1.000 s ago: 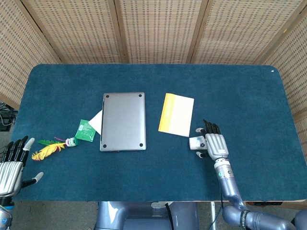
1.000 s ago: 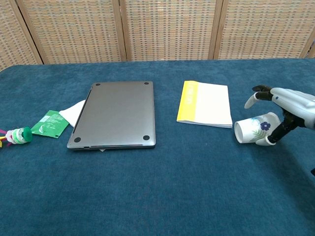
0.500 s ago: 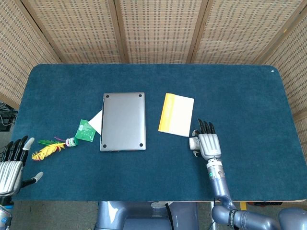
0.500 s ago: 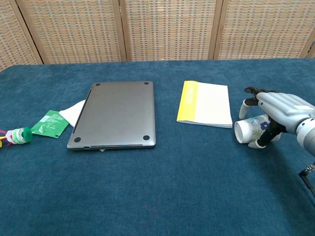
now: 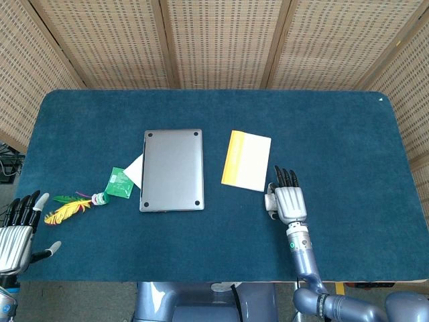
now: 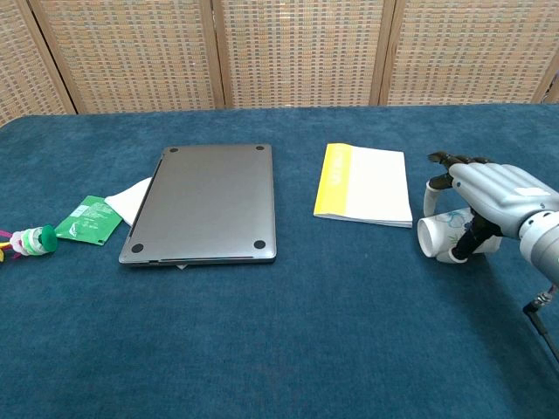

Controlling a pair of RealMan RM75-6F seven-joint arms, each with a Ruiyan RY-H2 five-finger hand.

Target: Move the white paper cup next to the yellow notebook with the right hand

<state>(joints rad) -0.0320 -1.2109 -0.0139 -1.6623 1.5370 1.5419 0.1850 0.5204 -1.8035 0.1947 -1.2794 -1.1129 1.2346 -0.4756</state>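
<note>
The white paper cup lies on its side with its mouth to the left, just right of the yellow notebook's near corner. My right hand arches over it, fingers across the top and thumb on the near side, gripping it. From the head view, the right hand covers most of the cup, which peeks out beside the notebook. My left hand hovers above the table's near left corner, fingers spread and empty.
A closed grey laptop lies left of the notebook, with white paper and a green packet at its left side. A yellow feather toy lies near the left hand. Blue cloth covers the table.
My right hand has shifted left and settled lower over the cup, the cup staying about where it was. The left hand has stayed put.
</note>
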